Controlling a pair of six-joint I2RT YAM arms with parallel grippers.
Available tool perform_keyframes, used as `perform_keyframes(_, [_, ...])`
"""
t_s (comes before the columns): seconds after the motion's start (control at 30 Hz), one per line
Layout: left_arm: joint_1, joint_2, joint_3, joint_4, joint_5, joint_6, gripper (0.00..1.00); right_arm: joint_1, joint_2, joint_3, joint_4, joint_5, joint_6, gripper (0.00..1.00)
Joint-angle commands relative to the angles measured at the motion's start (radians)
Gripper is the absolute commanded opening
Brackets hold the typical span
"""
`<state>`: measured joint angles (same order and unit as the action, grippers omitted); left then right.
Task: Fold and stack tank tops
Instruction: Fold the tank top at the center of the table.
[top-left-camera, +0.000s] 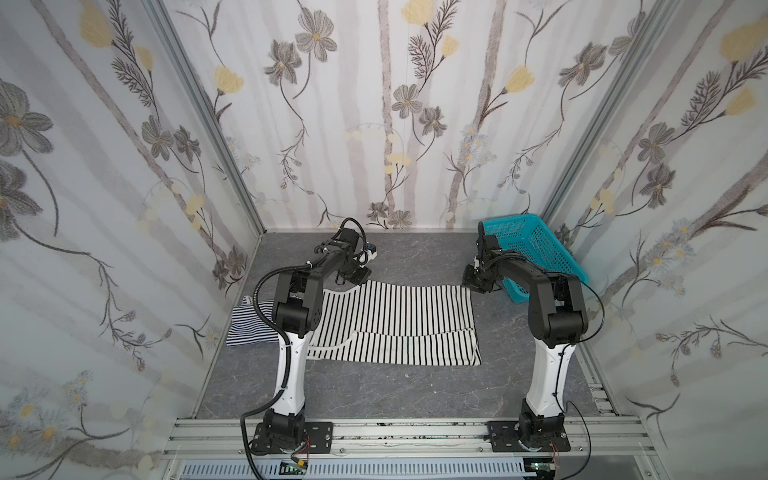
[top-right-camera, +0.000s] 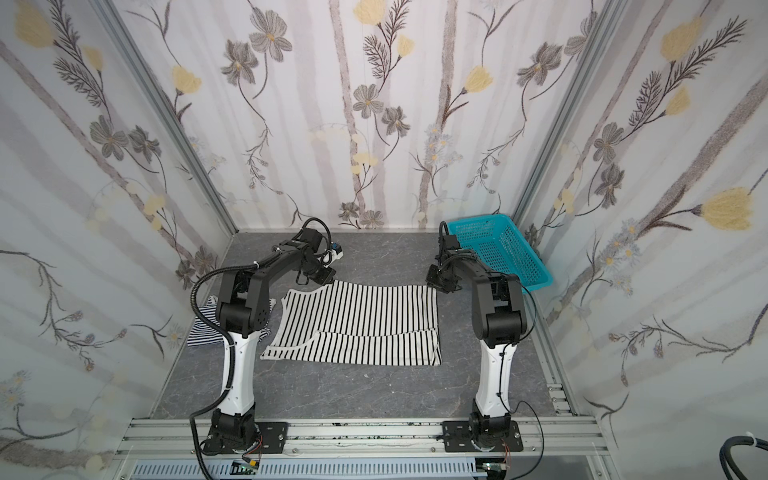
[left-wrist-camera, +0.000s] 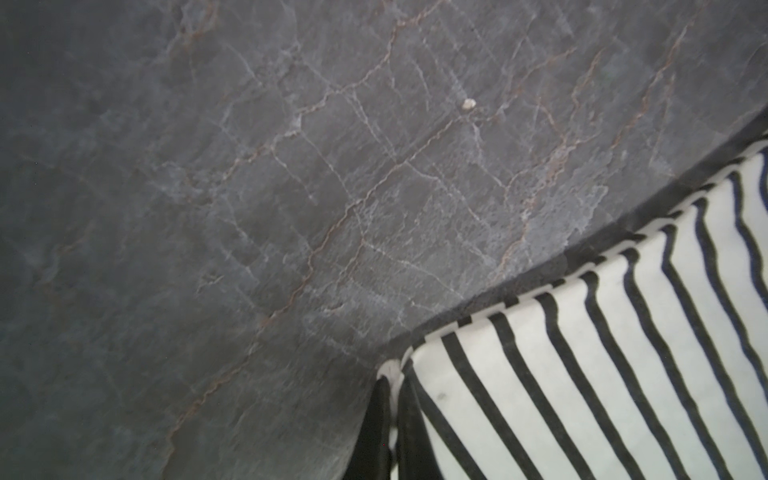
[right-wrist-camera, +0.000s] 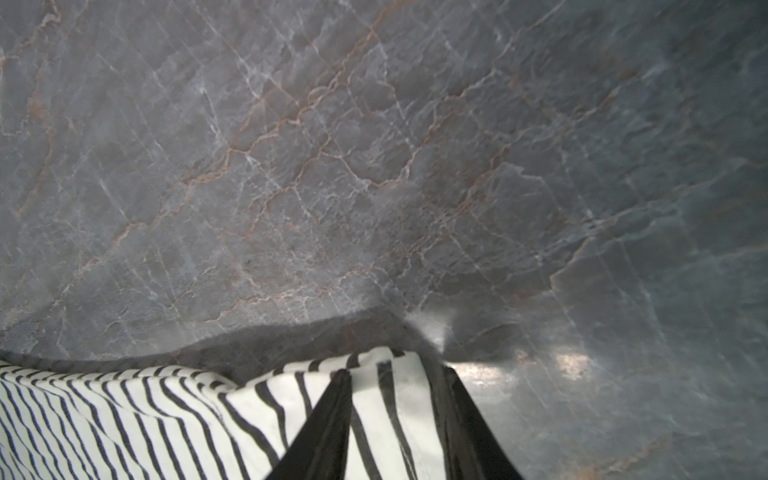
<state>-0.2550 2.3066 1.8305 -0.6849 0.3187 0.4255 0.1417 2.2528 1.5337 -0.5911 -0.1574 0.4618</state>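
Two tank tops, one basket and my two arms share a grey marbled worktop (top-left-camera: 374, 395). The wide-striped tank top (top-left-camera: 395, 324), white with black stripes, lies spread flat in the middle, a folded layer along its near side. My left end effector (left-wrist-camera: 392, 376) is closed tight, pinching that top's far left corner. My right end effector (right-wrist-camera: 395, 370) sits at its far right corner, fingers (right-wrist-camera: 328, 424) partly apart with cloth between them; I cannot tell whether they grip. The fine-striped tank top (top-left-camera: 245, 328) lies folded at the left edge, partly hidden behind my left arm. The teal basket (top-left-camera: 536, 249) stands tilted at far right, partly covered by my right arm.
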Motion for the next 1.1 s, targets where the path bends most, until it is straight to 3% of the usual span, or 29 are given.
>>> perform_keyframes(0.0, [0.004,-0.004,0.009,-0.009,-0.004,-0.008,0.00,0.008,0.015,0.023,-0.019,0.030,-0.023,0.32])
perform_keyframes(0.37, [0.005,-0.017,0.011,-0.009,0.010,-0.014,0.00,0.029,0.057,0.098,-0.079,0.092,-0.037,0.28])
perform_keyframes(0.5, [0.005,-0.019,0.005,-0.009,0.021,-0.014,0.00,0.029,0.061,0.103,-0.078,0.096,-0.038,0.19])
perform_keyframes(0.63, [0.005,-0.024,0.005,-0.009,0.020,-0.019,0.00,0.030,0.044,0.102,-0.079,0.108,-0.043,0.00])
perform_keyframes(1.07, [0.011,-0.121,-0.057,-0.007,0.063,-0.031,0.00,0.036,-0.158,-0.075,0.012,0.133,-0.069,0.00])
